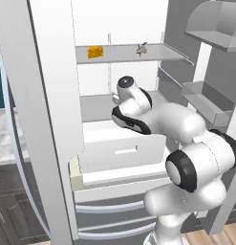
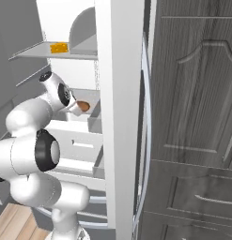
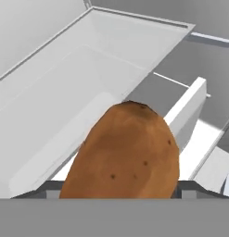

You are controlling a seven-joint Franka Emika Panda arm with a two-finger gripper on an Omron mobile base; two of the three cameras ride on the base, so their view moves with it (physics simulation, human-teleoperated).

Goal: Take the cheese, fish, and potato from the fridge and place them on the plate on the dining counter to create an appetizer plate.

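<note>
The brown potato (image 3: pixel 127 152) sits between my fingertips (image 3: pixel 46 187), touching both, with my gripper (image 3: pixel 118 189) shut on it. In the right base view the potato (image 2: pixel 82 107) shows at the hand's tip, just over the middle shelf inside the open fridge (image 1: pixel 52 95). On the upper shelf lie the orange cheese (image 1: pixel 95 52) (image 2: pixel 59 48) at the left and the small grey fish (image 1: pixel 141 49) at the right. The plate and the dining counter are out of view.
A white drawer (image 1: pixel 119 143) stands below the hand, and an open white bin (image 3: pixel 88 92) lies under the potato. Door bins (image 1: pixel 205 100) hang on the right fridge door. The left door (image 1: pixel 24 143) stands open. Dark cabinet doors (image 2: pixel 197 117) flank the fridge.
</note>
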